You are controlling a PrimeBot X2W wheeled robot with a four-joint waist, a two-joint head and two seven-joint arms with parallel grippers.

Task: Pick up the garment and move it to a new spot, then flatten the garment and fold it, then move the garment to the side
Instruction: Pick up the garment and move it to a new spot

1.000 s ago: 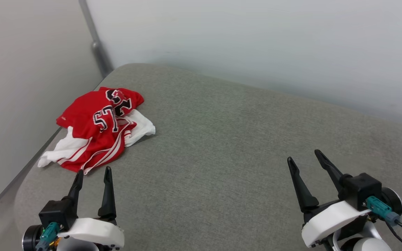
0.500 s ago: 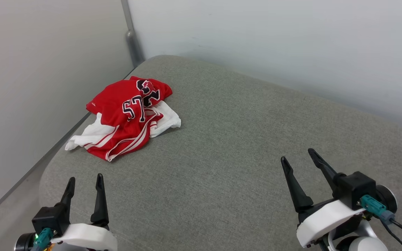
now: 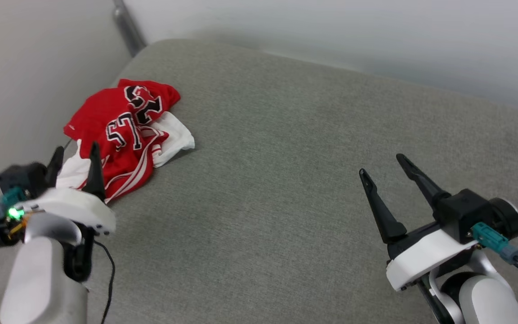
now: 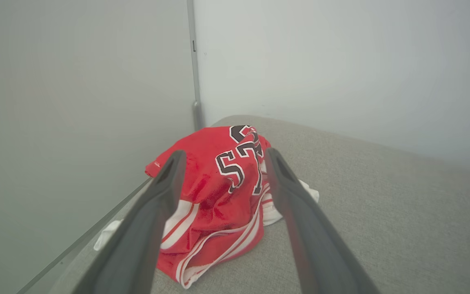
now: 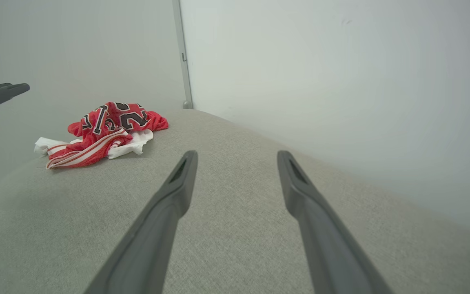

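Risk: my left gripper (image 3: 75,150), jaws wide and empty, may pinch one loose sleeve of the red jersey shirt (image 3: 119,121), and the rest could drag off the near edge.
Item: shirt crumpled, white striped sleeves, black numerals up, at ten o'clock on the grey fabric cushion (image 3: 286,157).
Right gripper (image 3: 381,165): wide, empty, four o'clock.

Crumpled red garment (image 3: 124,130), with white striped sleeves and black white-outlined numerals, lying at ten o'clock on a grey cushion (image 3: 286,157), near a metal post (image 3: 126,24) at eleven o'clock. Left gripper (image 3: 76,149), eight o'clock: fingers spread, tips overlapping the garment's near edge, contact indeterminate. Right gripper (image 3: 381,164), four o'clock: fingers spread over bare cushion, well apart from the garment.
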